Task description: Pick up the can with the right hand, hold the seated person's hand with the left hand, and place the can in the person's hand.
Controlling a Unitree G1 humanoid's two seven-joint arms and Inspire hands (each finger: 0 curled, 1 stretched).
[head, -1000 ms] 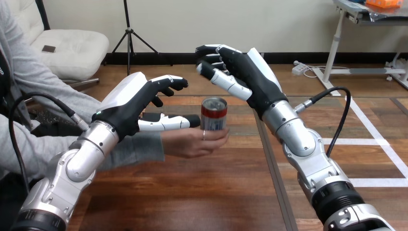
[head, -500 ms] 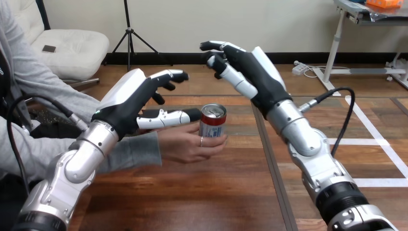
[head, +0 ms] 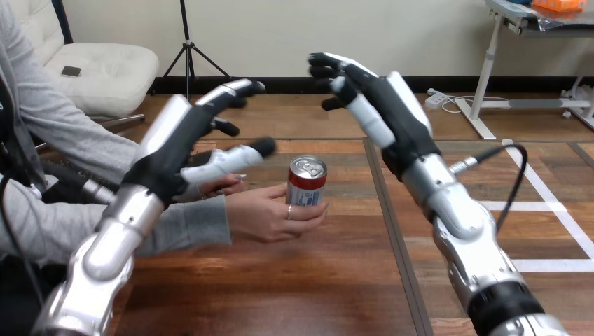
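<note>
While the can (head: 306, 183) stands upright in the person's hand (head: 265, 215), right hand (head: 384, 112) hovers up-right, slack, empty; left hand (head: 178, 143) splayed, nearer.

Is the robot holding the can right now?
No, the can sits in the person's hand, while the right hand and left hand hover open, apart from it.

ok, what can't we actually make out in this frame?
1. Head view: the base of the can, hidden by the person's hand curled round it; whether it touches the table is unclear.
2. Head view: the palm of the right hand, turned away from the camera.
3. Head view: the gap between the left hand and the person's sleeve; the hand overlaps it.
</note>
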